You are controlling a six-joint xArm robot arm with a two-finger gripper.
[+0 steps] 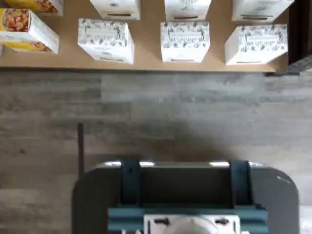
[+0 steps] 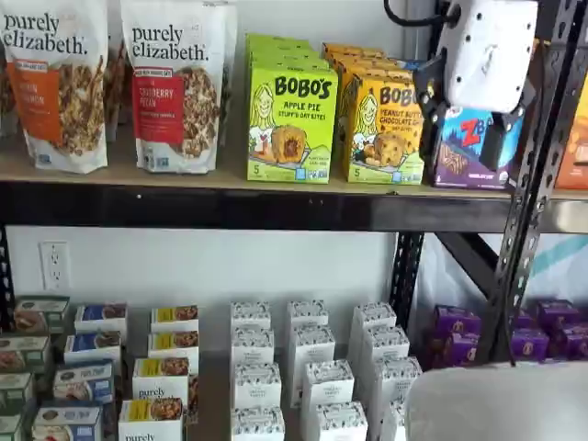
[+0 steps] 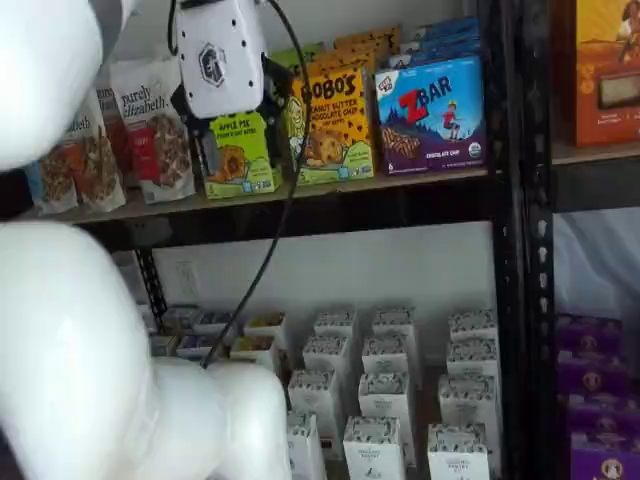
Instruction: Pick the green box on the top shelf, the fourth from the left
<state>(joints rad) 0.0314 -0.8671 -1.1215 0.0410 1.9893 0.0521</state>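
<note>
Pincer (image 2: 469, 115) hangs w/ fingers spread, nothing held, in front of the top shelf (image 2: 230, 207); green box (image 2: 290, 119), standing tall, sits to its left, beyond.

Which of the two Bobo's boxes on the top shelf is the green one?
The green box, reading apple pie, beside the cranberry granola bag; the other is yellow-orange.

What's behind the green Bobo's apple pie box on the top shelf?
Behind the green box, the lime-green tops of more cartons show in a row running back on the top shelf. Their fronts and number are hidden.
</note>
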